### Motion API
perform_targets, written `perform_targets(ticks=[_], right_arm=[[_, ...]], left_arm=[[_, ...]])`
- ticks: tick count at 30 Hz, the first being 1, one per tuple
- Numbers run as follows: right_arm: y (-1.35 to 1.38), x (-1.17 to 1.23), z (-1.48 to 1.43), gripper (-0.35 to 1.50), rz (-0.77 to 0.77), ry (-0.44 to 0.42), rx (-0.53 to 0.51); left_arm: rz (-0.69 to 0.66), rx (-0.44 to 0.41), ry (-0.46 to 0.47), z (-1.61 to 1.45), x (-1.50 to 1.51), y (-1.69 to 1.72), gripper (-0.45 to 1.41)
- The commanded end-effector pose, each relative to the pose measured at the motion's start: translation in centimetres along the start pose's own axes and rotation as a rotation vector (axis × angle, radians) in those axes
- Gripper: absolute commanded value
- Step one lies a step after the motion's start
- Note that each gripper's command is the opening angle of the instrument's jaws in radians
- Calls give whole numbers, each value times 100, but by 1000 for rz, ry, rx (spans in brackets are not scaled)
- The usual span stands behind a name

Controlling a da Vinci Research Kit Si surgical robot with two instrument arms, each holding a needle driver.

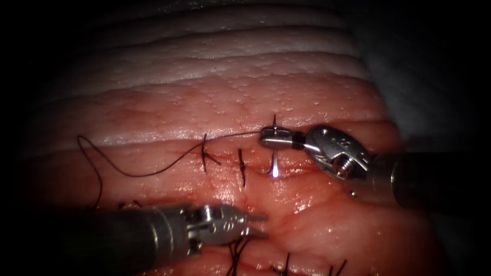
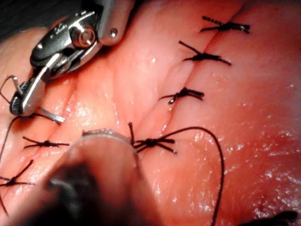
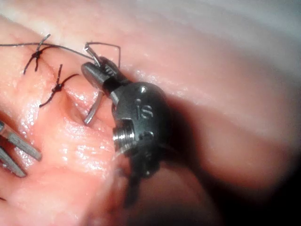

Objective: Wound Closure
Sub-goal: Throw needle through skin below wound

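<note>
Two tools (image 1: 255,225) (image 1: 273,138), one needle (image 1: 275,166), one thread (image 1: 153,171)

A surgical practice lab: a slab of pork tissue (image 1: 245,102) with a stitched cut (image 1: 240,166), lit by endoscope light.

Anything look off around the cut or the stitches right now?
Nothing stands out. The right tool holds the curved steel needle near its thread end, tip at the cut; the dark thread trails loosely left. The left tool is open, holding nothing.

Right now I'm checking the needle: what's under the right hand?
The right hand, shut on the needle, hangs above the cut; the needle's tip points down at the tissue. The gripped part is covered.
</note>
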Motion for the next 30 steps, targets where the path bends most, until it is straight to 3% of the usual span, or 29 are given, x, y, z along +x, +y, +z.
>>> perform_targets(ticks=[1, 19, 30], right_arm=[[1, -3, 10, -35, 22, 11, 10], [-31, -18, 10, -35, 171, 0, 64], [-60, -30, 16, -35, 404, -39, 108]], left_arm=[[-3, -2, 1, 8, 0, -1, -8], [-6, -6, 3, 8, -2, -1, -8], [-9, -7, 4, 10, 1, -3, -8]])
